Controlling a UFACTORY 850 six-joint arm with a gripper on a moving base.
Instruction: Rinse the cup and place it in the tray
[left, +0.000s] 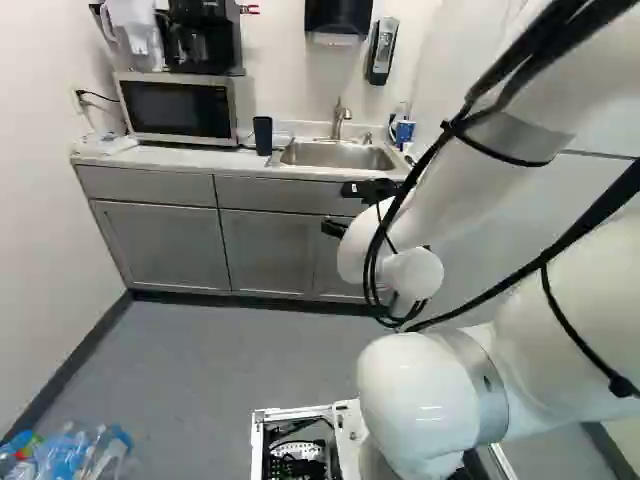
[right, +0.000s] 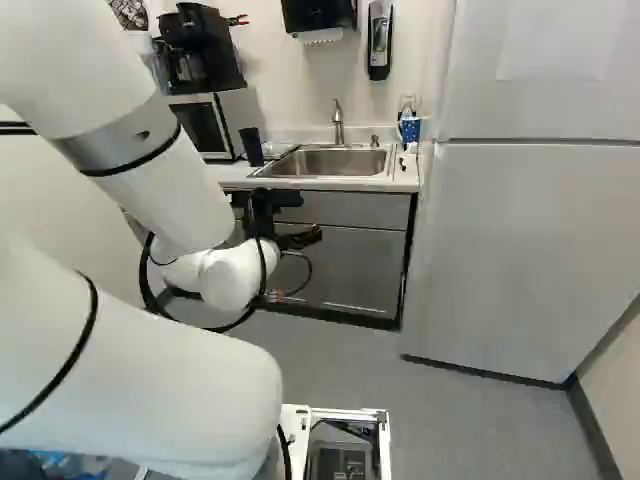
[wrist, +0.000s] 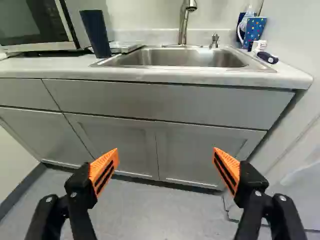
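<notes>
Right base view: black fingers (right: 303, 238) spread, released; a tall dark-blue cup (right: 251, 146) stands beside the rectangular metal sink (right: 330, 163).

No readable text, label, brand, number or sign in any view. Pale sheet (right: 555, 40) on upper door of refrigerator (right: 530, 240), right base view: any writing too faint to make out. Wall dispenser (right: 379, 40): markings on front too small to read. Microwave (left: 178, 108), left base view: front markings likewise illegible.
</notes>
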